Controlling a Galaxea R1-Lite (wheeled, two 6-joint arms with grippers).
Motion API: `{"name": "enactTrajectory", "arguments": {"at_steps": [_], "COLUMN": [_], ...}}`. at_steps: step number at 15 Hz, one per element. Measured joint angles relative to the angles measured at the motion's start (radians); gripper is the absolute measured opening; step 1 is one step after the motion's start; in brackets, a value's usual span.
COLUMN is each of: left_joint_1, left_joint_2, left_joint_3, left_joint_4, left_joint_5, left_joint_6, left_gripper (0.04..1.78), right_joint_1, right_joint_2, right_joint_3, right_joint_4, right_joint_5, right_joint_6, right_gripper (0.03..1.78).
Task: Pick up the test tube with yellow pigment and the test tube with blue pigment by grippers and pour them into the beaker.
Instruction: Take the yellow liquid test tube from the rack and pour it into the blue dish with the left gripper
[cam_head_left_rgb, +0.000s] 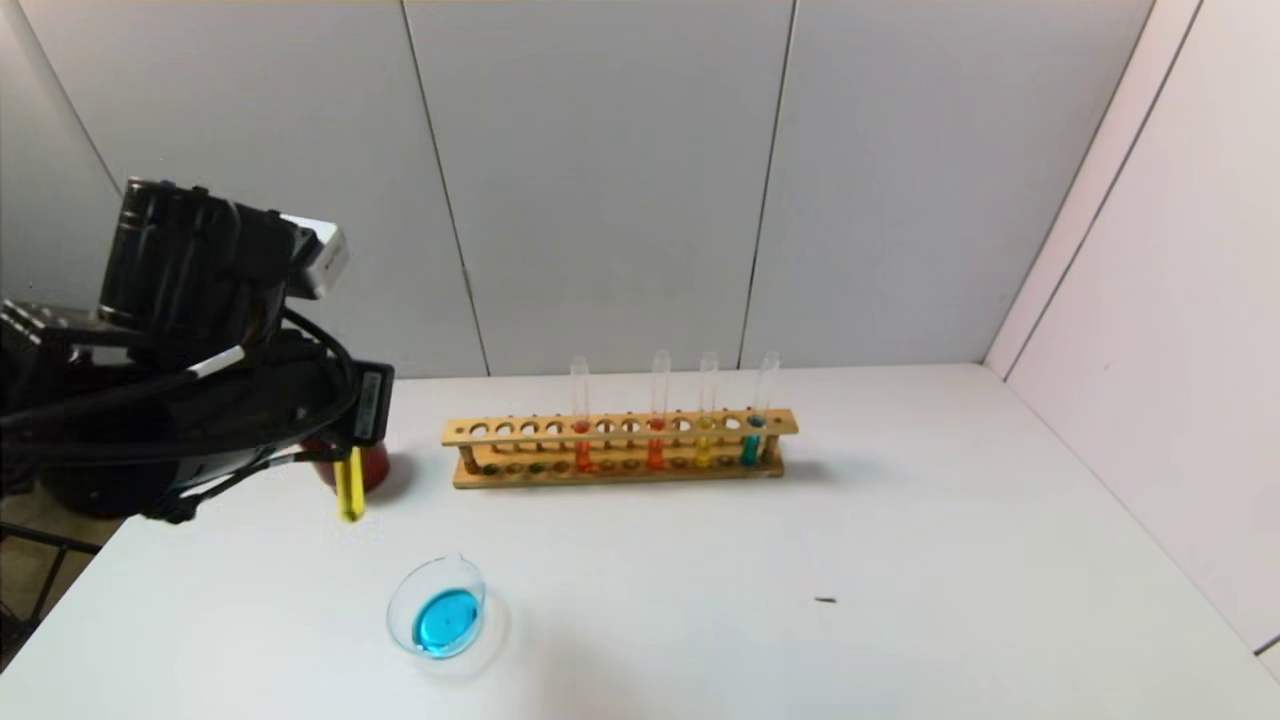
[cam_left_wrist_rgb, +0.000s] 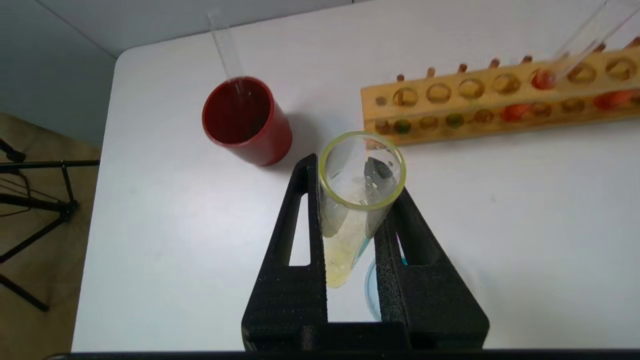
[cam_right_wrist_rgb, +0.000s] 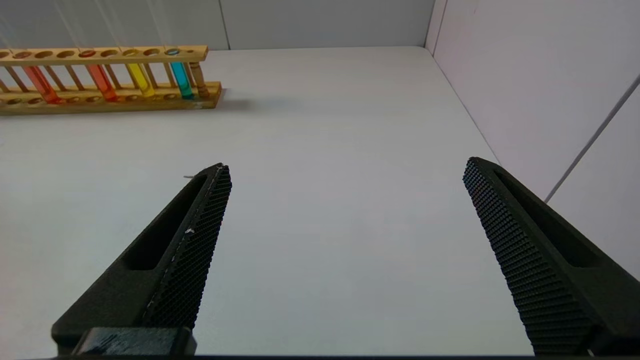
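Note:
My left gripper is shut on the test tube with yellow pigment and holds it upright above the table, behind the beaker and in front of a dark red cup. In the left wrist view the black jaws clamp the tube just below its open mouth. The low glass beaker holds blue liquid; its rim shows between the jaws. A teal-blue tube stands in the rack. My right gripper is open and empty over bare table, out of the head view.
The wooden rack at mid-table holds two orange-red tubes, a yellow tube and the teal-blue one. The dark red cup holds an empty clear tube. A small dark speck lies on the table. Walls stand behind and at the right.

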Motion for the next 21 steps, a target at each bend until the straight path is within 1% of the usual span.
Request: {"name": "enactTrajectory", "arguments": {"at_steps": [3,9,12,15,17,21], "left_joint_1": [0.002,0.012,0.041,0.055,0.061,0.073], "left_joint_2": [-0.072,-0.152,-0.18,-0.185,-0.177,-0.111], "left_joint_3": [0.123,0.267,0.33,0.366,0.392,0.397], "left_joint_4": [-0.002,0.0,-0.002,0.0,0.001,-0.003], "left_joint_5": [-0.003,-0.019,-0.042,-0.043,-0.043,-0.042], "left_joint_6": [0.015,0.043,0.127,0.173,0.243,0.333], "left_gripper": [0.32,0.32,0.32,0.32,0.32,0.32], "right_joint_1": [0.0,0.0,0.0,0.0,0.0,0.0], "right_joint_2": [0.0,0.0,0.0,0.0,0.0,0.0], "right_joint_3": [0.0,0.0,0.0,0.0,0.0,0.0], "right_joint_4": [0.0,0.0,0.001,0.0,0.0,0.0], "right_joint_5": [0.0,0.0,0.0,0.0,0.0,0.0], "right_joint_6": [0.0,0.0,0.0,0.0,0.0,0.0], "right_gripper": [1.7,1.7,1.7,1.7,1.7,1.7]}}
